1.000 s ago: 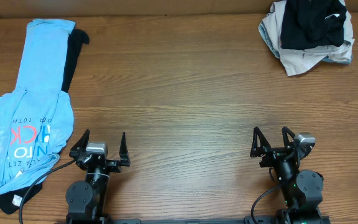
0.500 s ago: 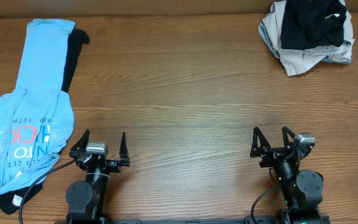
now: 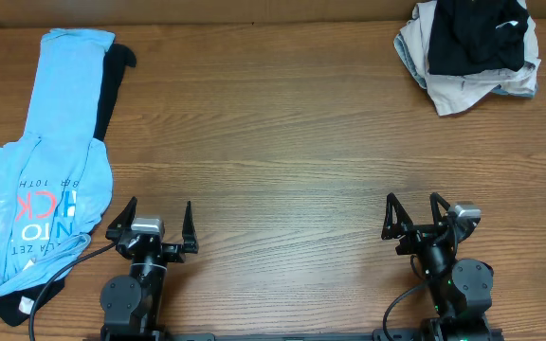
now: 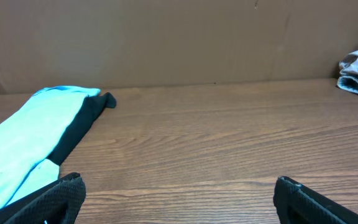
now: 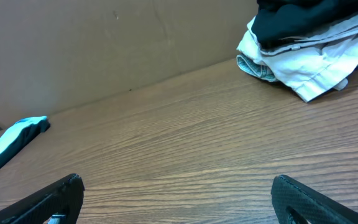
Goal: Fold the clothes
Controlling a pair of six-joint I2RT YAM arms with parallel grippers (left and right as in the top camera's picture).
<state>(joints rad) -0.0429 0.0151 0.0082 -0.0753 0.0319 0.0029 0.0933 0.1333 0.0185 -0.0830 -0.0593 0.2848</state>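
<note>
While my left gripper (image 3: 157, 213) and right gripper (image 3: 412, 206) sit with jaws apart, empty, the blue tee (image 3: 50, 142) lies limp. I'd pinch its hem corners; light cloth will sag.

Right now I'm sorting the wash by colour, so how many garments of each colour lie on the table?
Light blue: 1, the light blue shirt
Black: 2, a black layer under that shirt and a black piece at the far right
Pale: at least 1, the pale clothes beneath that piece; the layers are hard to separate
Total: at least 4
</note>
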